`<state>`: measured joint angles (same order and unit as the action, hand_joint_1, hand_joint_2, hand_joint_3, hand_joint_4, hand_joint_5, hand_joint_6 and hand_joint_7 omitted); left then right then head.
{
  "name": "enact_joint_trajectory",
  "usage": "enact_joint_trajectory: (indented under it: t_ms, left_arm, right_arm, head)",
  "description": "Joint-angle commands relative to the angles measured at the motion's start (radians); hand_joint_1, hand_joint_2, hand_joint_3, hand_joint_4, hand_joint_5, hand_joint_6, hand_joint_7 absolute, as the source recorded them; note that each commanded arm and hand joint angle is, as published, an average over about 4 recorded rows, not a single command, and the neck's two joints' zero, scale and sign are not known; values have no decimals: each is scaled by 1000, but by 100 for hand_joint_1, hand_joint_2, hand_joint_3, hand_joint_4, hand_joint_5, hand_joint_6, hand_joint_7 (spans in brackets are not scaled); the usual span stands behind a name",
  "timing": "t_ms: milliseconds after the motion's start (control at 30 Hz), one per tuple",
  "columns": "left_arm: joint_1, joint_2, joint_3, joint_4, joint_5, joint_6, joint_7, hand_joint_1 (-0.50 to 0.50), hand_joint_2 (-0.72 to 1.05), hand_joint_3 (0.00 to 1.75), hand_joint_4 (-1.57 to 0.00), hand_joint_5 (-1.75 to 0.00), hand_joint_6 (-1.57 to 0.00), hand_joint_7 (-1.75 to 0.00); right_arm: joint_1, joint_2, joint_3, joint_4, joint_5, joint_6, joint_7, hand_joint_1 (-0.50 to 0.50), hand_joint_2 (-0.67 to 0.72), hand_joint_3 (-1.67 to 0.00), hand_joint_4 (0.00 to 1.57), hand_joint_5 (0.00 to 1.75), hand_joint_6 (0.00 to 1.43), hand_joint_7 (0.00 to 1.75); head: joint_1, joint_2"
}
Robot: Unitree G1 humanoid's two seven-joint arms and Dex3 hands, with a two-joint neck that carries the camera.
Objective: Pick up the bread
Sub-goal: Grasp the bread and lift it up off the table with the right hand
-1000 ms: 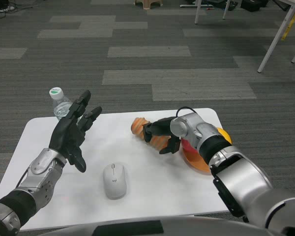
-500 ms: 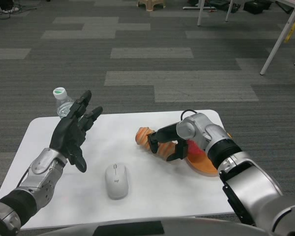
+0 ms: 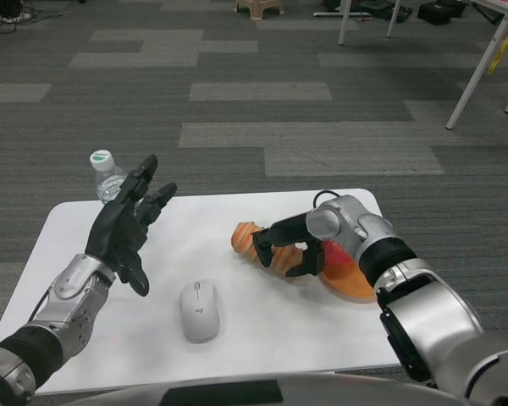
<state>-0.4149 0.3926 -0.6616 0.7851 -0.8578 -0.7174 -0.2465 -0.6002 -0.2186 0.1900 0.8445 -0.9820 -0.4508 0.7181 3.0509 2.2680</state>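
Here the right robot hand (image 3: pixel 281 246) grips the ridged, twisted bread (image 3: pixel 260 244).

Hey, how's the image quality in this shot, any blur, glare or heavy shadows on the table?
Head view: sharp and evenly lit; the table is bright but without blown-out glare; only soft shadows under the right robot hand and bread; straight edges curve slightly near the frame's borders.

Bread (image 3: pixel 247 239) partly covered by right hand (image 3: pixel 284 247); bottle (image 3: pixel 107 175) body behind left hand (image 3: pixel 123 230); plate (image 3: pixel 349 283) mostly under forearm.
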Motion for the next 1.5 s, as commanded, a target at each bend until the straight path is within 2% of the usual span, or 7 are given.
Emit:
enact_joint_trajectory:
  t_ms: [33,133,433,700,1067,1200,1500]
  left_arm:
    - [7,-1,4,6,-4,-5,-7,50,-64,9,0,-41,0,0]
    - [8,-1,6,5,-4,-7,-7,50,-64,9,0,-41,0,0]
    - [11,-1,10,5,-3,-9,-7,50,-64,9,0,-41,0,0]
    - [11,-1,13,5,-3,-10,-7,50,-64,9,0,-41,0,0]
    - [11,-3,12,6,0,-10,-7,50,-64,9,0,-41,0,0]
    - [8,-4,10,6,0,-10,-7,50,-64,9,0,-41,0,0]
    - [7,-9,8,6,2,-10,-7,50,-64,9,0,-41,0,0]
  right_arm:
    - [81,8,-4,14,40,0,47,-46,-41,-81,0,107,6,154]
    - [83,8,-7,-19,118,1,48,-46,-41,-71,0,107,6,152]
    - [128,24,-58,-174,436,40,50,-46,-41,-79,0,107,6,154]
    - [154,38,-144,-251,589,52,45,-46,-41,-79,0,107,6,154]
    - [179,46,-235,-320,621,51,29,-47,-41,-83,0,107,6,154]
    - [181,50,-228,-318,569,50,8,-50,-48,-91,0,121,0,150]
    - [178,128,-229,-357,230,175,-44,-46,-48,-87,0,114,0,23]
  head:
    - [6,2]
    - [9,4]
    - [37,16]
    - [61,29]
    - [64,40]
    - [62,42]
    - [69,42]
